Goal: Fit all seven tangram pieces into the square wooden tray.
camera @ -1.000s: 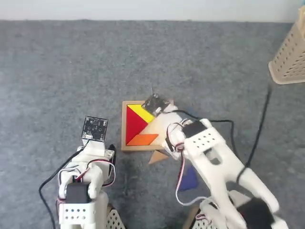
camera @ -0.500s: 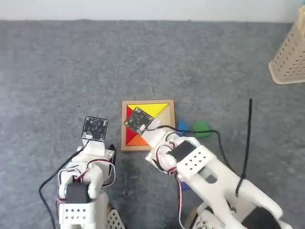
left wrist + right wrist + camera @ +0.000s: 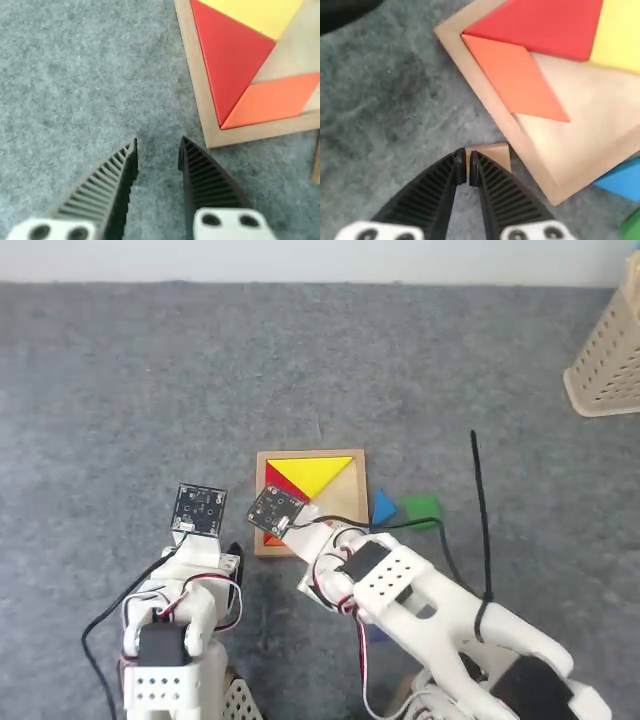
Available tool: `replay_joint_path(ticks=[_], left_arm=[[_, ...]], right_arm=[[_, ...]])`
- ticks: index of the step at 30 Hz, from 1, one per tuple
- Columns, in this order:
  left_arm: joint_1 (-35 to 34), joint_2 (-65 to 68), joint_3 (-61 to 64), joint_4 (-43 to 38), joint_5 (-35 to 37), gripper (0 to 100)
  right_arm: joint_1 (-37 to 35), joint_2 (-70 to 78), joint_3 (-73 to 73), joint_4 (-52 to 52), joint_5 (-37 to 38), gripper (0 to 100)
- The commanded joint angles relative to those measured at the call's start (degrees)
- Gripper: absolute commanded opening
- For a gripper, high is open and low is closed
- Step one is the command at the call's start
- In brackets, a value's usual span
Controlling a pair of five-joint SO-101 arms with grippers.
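— What has moved in the last second?

— The right arm [image 3: 400, 590] has swung back from the tray's far right corner to its near left corner. That has uncovered two pieces beside the tray.

— And the setting, biggest thing first?

— Grey carpet [image 3: 150, 370] covers the table. The left arm [image 3: 170, 630] stands near the tray's left side. The square wooden tray [image 3: 260, 495] lies in the middle of the carpet.

— What sits inside it?

— A yellow triangle [image 3: 312, 472] lies along the far edge, with a red triangle [image 3: 274, 485] on the left. An orange parallelogram [image 3: 515, 82] lies against the red one.

— Outside?

— A blue triangle [image 3: 381, 508] and a green piece [image 3: 421, 510] lie on the carpet to the right. A small tan piece [image 3: 492, 151] lies just beside the outer rim.

— The grippers?

— The right gripper [image 3: 466, 159] has its fingers pressed together, tips at the tan piece's edge. The left gripper [image 3: 157, 145] is spread over bare carpet.
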Motion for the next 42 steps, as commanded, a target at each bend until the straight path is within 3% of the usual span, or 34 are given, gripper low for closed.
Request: replay_joint_path(ticks=[1,15,32,42], left_arm=[[0.0,-0.88,-0.22,0.26,0.44,13],[0.0,-0.88,-0.22,0.26,0.44,13],[0.0,-0.88,-0.22,0.26,0.44,13],[0.0,-0.88,-0.22,0.26,0.44,13]], right_arm=[[0.92,0.57,-0.7,-1.89,1.23,0.9],[12.35,2.07,-0.7,-3.03,1.41,0.8],[1.27,-8.31,-0.18,-1.63,1.49,0.8],[0.75,-8.22,4.92,-7.25,1.58,0.8]])
